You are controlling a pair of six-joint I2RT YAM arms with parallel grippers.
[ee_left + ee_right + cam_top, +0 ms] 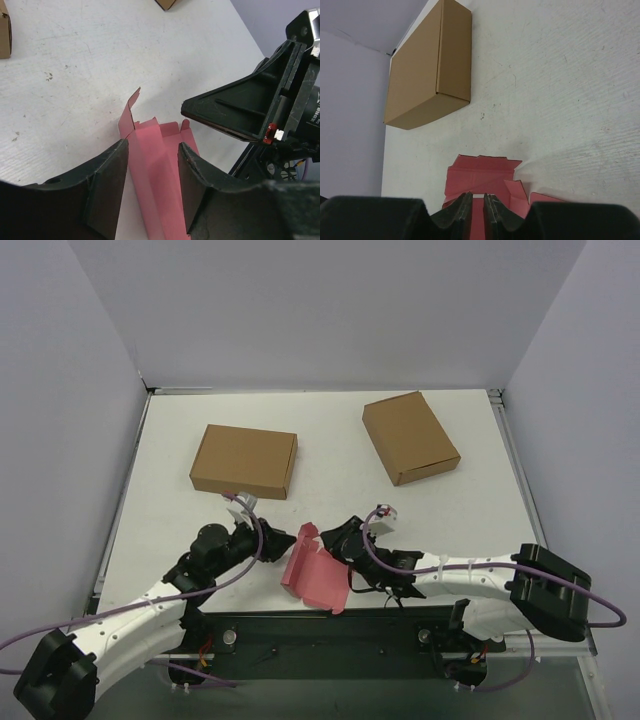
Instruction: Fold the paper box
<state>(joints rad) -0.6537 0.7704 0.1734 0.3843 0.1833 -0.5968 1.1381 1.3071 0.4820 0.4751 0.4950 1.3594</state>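
My left gripper (152,150), jaws apart, hovers at the left edge of the paper box (318,582) near the table (330,440) front edge, right gripper (477,200) pinched almost together at a flap, hold unclear, so pulling might tear it.

The left arm (150,605) extends inward from the near-left base, forearm low; the left gripper (153,145) points right, nearly level, jaws standing well apart. The right arm (470,580) reaches inward from the near-right base; the right gripper (477,197) has its jaws drawn almost together, only a thin slit between; the two grippers sit close, tips converging.
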